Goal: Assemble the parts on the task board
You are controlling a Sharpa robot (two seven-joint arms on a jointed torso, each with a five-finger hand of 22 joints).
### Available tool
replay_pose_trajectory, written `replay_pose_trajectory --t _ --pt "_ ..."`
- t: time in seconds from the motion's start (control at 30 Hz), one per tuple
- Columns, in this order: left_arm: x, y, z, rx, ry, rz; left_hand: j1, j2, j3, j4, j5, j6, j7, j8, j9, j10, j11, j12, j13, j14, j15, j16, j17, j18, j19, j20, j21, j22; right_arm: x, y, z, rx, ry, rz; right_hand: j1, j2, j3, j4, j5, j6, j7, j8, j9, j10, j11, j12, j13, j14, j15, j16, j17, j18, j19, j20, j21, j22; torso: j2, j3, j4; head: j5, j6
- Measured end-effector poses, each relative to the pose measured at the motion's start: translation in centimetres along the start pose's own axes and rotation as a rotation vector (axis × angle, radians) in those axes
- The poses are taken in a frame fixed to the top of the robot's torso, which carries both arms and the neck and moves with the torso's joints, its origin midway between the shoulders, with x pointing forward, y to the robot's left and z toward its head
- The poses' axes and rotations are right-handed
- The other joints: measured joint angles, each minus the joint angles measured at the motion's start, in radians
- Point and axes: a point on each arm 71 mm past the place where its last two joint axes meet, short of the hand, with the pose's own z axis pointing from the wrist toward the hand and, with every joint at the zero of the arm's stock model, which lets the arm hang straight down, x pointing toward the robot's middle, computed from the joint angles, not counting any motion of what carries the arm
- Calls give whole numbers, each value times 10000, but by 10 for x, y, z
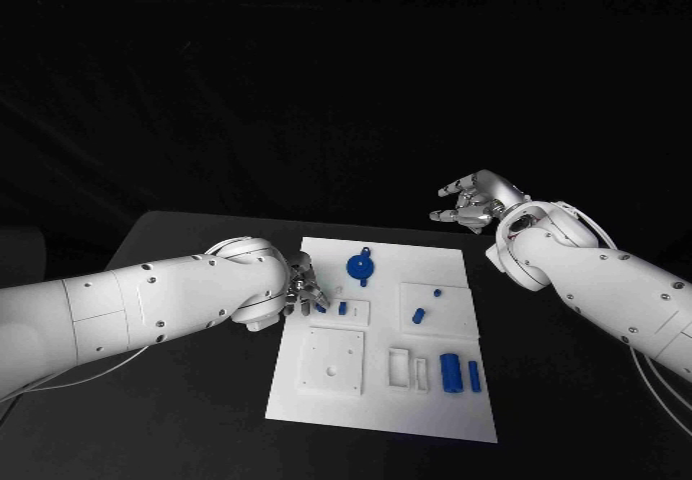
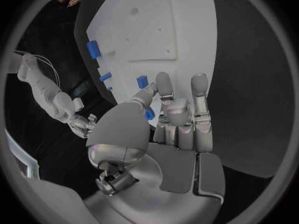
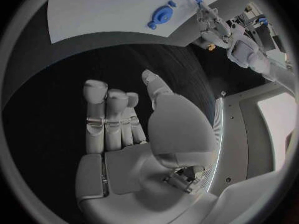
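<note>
I see the task board (image 1: 378,400) mid-table, its blue parts (image 1: 450,372) scattered across it. My left hand (image 1: 303,290) sits at the board's left edge — fingers close together, thumb meeting a small blue part (image 2: 149,114). My right hand (image 1: 470,204) hangs beyond the far-right corner, past the table's far edge — fingers loosely curled, holding nothing.
</note>
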Motion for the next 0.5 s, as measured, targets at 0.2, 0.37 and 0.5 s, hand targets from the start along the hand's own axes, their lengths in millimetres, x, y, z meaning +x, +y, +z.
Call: replay_pose_trajectory --t 0.2,0.37,0.5 --pt "0 0 0 -6 80 127 0 0 0 0 0 0 0 -9 359 0 0 0 1 0 0 0 -13 0 0 0 0 -1 1 0 0 6 24 4 0 0 0 0 0 0 0 0 0 -14 -14 0 0 0 0 0 0 0 0 0 0 0 0 2 -1 12 16" --pt "0 -1 1 -9 126 185 0 0 -1 0 -1 0 0 -45 795 0 0 0 1 0 1 0 -13 -1 0 0 0 -2 1 0 0 7 41 7 0 0 0 0 0 0 0 0 0 -14 -14 0 0 0 0 0 0 -1 0 0 0 0 0 3 -3 12 19" --pt "0 -2 2 -17 146 223 0 0 0 -1 0 37 37 -85 1180 0 1 0 1 3 4 0 -13 0 0 0 -1 -2 1 0 0 5 53 9 0 0 0 0 0 0 0 0 0 -14 -14 0 0 0 0 0 0 0 0 0 0 0 0 3 -5 19 22"
